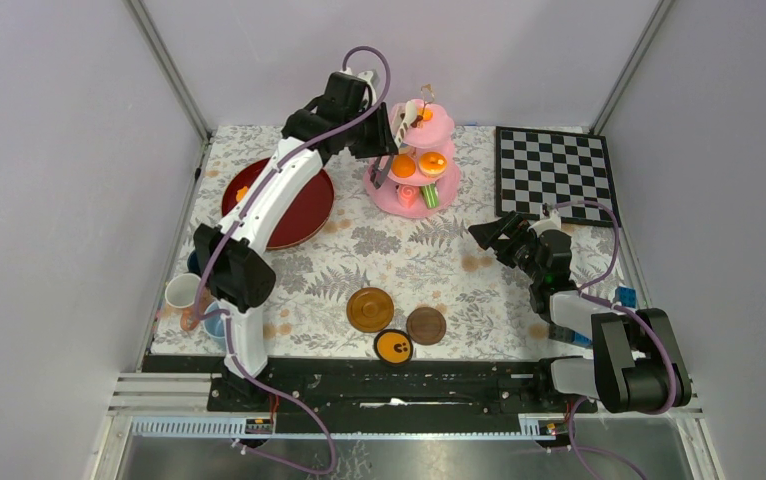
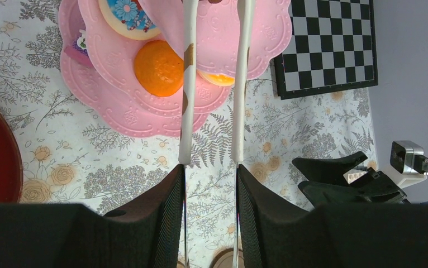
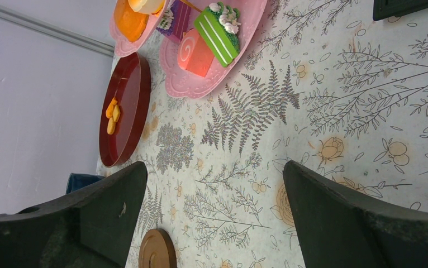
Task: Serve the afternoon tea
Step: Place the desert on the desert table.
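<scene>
The pink three-tier cake stand [image 1: 437, 128] [image 2: 117, 114] [image 3: 200, 84] stands at the back of the table with toy pastries on it: an orange one [image 2: 157, 68], a green slice [image 3: 217, 34], a pink roll [image 3: 194, 53]. My left gripper [image 1: 377, 138] [image 2: 210, 167] is partly open around white tongs [image 2: 187, 100], whose arms reach over the stand's upper tiers; their tips are cut off at the frame's top. My right gripper [image 1: 489, 232] [image 3: 214, 173] hangs open over the cloth at the right. Brown saucers [image 1: 370, 308] [image 1: 425, 325] lie near the front; cups [image 1: 181, 291] sit at the left edge.
A red round tray [image 1: 294, 215] with small orange pieces lies left of the stand. The chessboard [image 1: 556, 170] is at the back right. A dark disc with an orange face [image 1: 394, 347] lies at the table's front edge.
</scene>
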Tool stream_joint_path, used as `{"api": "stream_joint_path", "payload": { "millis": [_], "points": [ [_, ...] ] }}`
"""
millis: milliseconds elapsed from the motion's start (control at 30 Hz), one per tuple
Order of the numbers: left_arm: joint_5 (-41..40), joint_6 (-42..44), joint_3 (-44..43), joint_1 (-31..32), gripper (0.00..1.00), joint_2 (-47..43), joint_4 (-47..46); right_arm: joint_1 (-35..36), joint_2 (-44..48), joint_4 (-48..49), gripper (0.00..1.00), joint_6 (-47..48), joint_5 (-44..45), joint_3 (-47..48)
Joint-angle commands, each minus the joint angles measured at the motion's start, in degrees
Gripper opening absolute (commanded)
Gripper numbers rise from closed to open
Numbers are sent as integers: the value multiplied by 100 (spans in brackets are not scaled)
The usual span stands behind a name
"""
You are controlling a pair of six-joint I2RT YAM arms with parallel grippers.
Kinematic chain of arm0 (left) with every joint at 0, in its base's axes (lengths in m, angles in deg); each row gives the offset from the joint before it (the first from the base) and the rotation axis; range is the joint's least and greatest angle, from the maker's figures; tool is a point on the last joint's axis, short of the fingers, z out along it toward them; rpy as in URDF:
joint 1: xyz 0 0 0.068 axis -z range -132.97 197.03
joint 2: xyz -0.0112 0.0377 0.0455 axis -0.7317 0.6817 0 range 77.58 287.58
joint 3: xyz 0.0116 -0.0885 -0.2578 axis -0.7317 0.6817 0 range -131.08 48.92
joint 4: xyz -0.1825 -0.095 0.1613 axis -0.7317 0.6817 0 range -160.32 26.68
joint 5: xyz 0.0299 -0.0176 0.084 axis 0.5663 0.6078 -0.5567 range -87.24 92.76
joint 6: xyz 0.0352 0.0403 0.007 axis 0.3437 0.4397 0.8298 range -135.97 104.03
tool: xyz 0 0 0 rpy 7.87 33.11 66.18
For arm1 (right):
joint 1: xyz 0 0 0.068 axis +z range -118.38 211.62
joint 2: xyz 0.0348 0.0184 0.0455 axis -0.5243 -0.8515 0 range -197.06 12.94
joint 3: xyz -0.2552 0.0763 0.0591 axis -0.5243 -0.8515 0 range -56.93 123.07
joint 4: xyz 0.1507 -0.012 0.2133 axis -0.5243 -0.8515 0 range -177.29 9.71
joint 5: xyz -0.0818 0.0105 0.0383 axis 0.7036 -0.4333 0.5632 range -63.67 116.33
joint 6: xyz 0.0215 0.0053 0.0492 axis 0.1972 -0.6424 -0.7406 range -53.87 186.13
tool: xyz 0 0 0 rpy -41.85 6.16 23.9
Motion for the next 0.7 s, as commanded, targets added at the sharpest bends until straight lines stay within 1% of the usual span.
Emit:
{"api": "stream_joint_path", "payload": {
  "millis": [0, 133, 200, 333, 533, 667],
  "points": [
    [-83, 2, -323, -10, 38, 21, -262, -33, 24, 283, 98, 20, -27, -9],
    [-123, 19, -512, -18, 39, 73, -205, -32, 23, 283, 98, 15, -32, -7],
    [-121, 28, -639, -35, 42, 117, -148, -34, 3, 293, 98, 7, -40, -9],
    [-93, 52, -798, -45, 46, 187, -70, -34, -1, 300, 98, 6, -42, 2],
    [-91, 101, -908, -65, 46, 152, -61, -34, -6, 305, 98, 6, -48, 4],
    [-234, 200, -1082, -190, 46, -49, 123, -33, -44, 326, 98, -3, -66, 11]
  ]
}}
